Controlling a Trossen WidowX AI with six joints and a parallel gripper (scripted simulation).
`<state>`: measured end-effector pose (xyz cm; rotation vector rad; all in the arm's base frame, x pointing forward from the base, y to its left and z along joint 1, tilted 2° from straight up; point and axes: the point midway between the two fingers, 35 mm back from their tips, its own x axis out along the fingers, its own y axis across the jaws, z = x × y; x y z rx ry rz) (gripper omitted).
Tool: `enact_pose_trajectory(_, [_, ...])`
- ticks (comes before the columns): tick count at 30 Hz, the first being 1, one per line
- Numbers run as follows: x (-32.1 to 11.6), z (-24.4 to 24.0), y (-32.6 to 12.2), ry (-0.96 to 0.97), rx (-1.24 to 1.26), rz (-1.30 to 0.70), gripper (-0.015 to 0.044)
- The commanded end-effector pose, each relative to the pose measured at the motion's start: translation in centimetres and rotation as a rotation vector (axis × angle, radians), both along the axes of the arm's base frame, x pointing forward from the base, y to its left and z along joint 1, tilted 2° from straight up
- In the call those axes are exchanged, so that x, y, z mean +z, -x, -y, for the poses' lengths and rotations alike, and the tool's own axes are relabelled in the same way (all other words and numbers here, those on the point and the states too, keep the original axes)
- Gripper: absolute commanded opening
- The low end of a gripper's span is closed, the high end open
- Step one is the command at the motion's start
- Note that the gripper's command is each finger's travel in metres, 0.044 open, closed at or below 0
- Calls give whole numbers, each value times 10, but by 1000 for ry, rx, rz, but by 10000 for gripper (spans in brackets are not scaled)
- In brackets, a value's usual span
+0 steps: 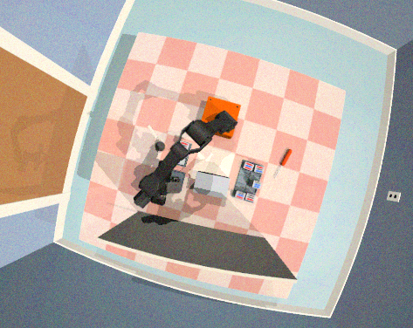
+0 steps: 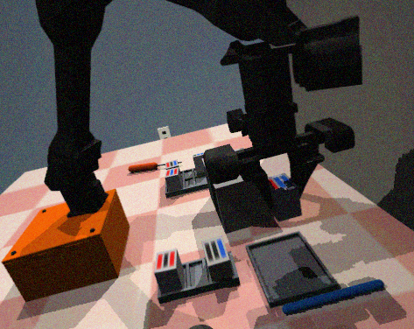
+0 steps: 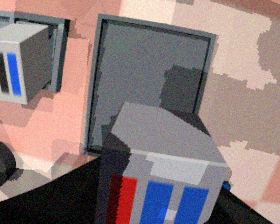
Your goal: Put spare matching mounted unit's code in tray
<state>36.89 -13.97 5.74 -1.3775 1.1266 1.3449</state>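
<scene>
The claw [image 2: 290, 192] is clamped on a spare block with red and blue stripes [image 2: 285, 199] [image 3: 168, 165], held above the gray tray [image 2: 290, 267] [image 3: 146, 75].
</scene>
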Motion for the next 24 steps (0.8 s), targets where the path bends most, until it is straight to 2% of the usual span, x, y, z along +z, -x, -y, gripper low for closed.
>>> enact_pose_trajectory(1, [-5, 0, 1, 0, 4, -3, 0])
enact_pose_trajectory(24, [-30, 1, 0, 0, 4, -3, 0])
